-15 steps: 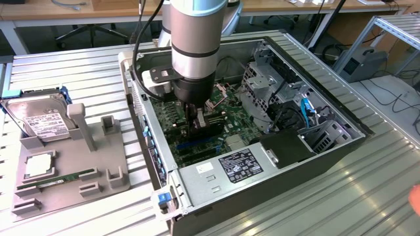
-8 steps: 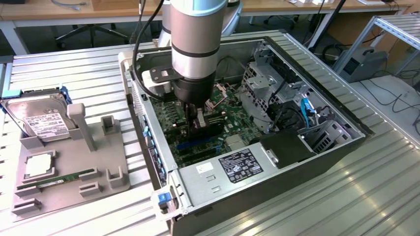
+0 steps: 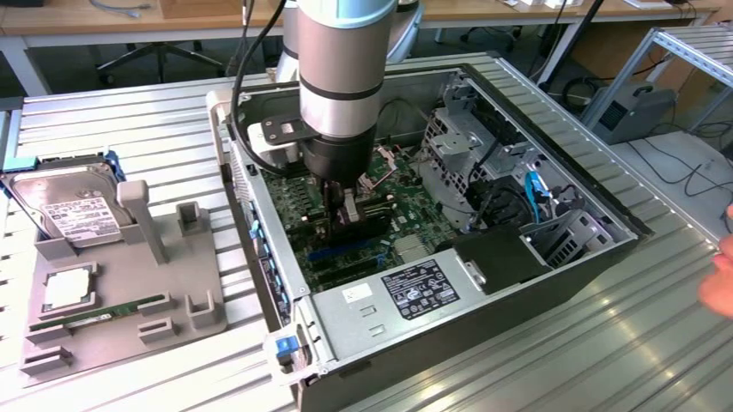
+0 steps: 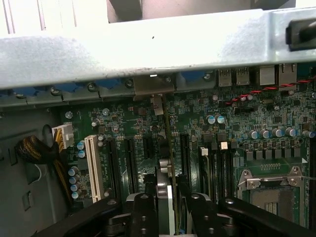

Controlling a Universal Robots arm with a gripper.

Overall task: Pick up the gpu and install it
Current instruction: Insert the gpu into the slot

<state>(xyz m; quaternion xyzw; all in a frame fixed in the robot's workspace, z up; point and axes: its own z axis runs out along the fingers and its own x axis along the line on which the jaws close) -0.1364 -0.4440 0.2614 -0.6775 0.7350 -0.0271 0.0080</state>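
One arm reaches straight down into the open computer case (image 3: 481, 257) on your bench (image 3: 126, 129), and its fingers (image 4: 143, 212) are pinching the gpu (image 4: 168, 173) edge-on above the motherboard (image 4: 237, 123). You can see the card standing upright between the expansion slots, its silver bracket (image 4: 154, 85) up against the case's rear wall. On the exterior view's left, the grey parts holder (image 3: 115, 318) carries the hard drive (image 3: 71, 210) and a RAM stick (image 3: 98, 316). A hand (image 3: 719, 287) shows at that view's right edge.
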